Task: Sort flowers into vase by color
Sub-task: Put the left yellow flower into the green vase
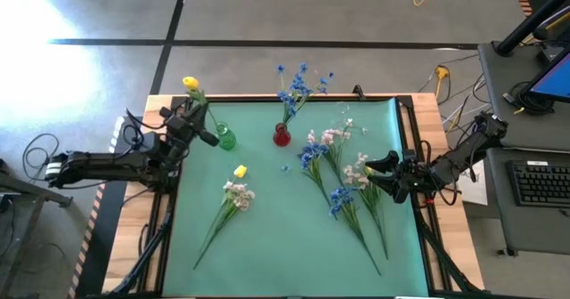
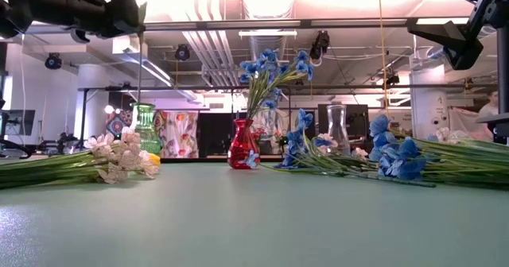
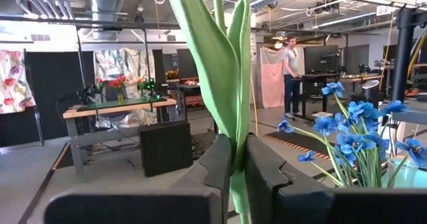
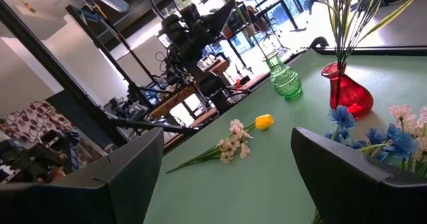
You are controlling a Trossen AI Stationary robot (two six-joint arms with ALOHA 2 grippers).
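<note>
Left gripper (image 1: 198, 114): raised above the far left part of the table (image 1: 285, 254), just beside the green vase (image 1: 226, 140); its fingers (image 3: 220, 167) are closed on the green stem of a yellow flower (image 1: 191, 84).
Yellow flower: its bud sits above the left gripper in the high view; in the left wrist view the stem and long leaves stand upright between the closed fingers.
Right gripper (image 1: 381, 167): over the right side of the table, above the flowers lying there; its fingers (image 4: 353, 177) stand wide apart with nothing between them.
Green vase: upright near the far left edge of the green mat, with the held yellow flower's stem reaching down to its mouth.
Red vase (image 1: 281, 137): upright near the far middle of the mat, holding a spray of blue flowers (image 1: 298, 84).
Clear vase (image 2: 337, 129): seen in the low view, standing behind the flowers on the right.
Second yellow flower (image 1: 240, 171): lying on the mat with the pale spray.
Pale pink-white spray (image 1: 237, 195): lying on the left half of the mat, stem pointing toward the near edge.
Right-hand pile (image 1: 343, 188): blue and pale pink-white flowers lying together on the mat, stems running toward the near right corner.
Person (image 3: 291, 64): standing far off in the room, seen in the left wrist view.
</note>
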